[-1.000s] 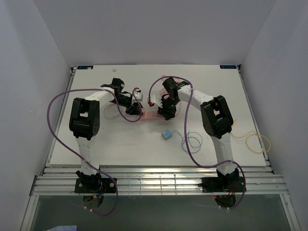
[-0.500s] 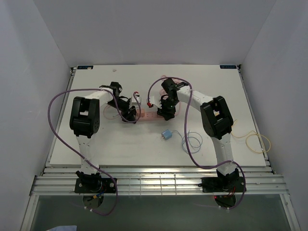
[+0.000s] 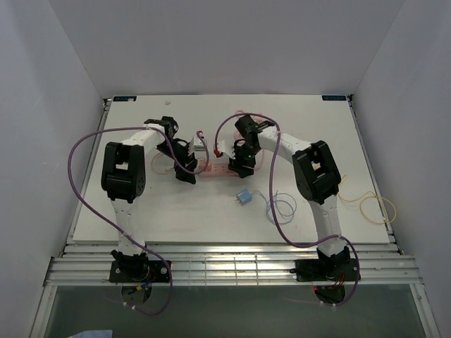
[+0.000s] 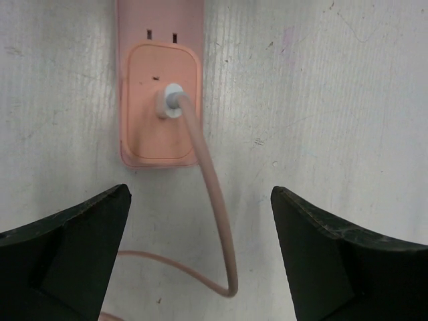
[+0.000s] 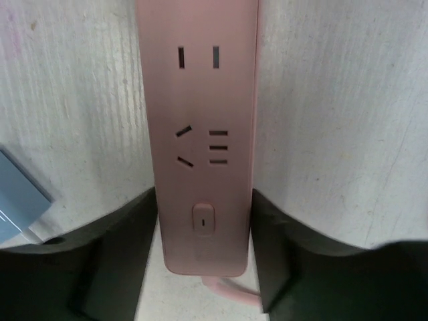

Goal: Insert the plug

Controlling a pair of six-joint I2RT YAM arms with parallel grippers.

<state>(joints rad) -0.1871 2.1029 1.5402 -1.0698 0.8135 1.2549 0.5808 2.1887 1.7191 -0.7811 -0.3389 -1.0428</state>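
Right gripper [image 5: 204, 224] clamps the pink plastic power strip [image 5: 197, 100] at lower centre; left gripper [image 4: 200, 194] gapes wide. Only the overhead view shows the small blue plug [image 3: 244, 198] whole.

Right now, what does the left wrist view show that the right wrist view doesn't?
Only left wrist: a pink plug seated in the strip, its cord curling down between the left jaws, which stand wide open, clear of the strip. Only right wrist: a switch, a blue plug cut off at the left edge, and the right jaws pressed on both sides of the strip. Both: the pink strip on the white table.
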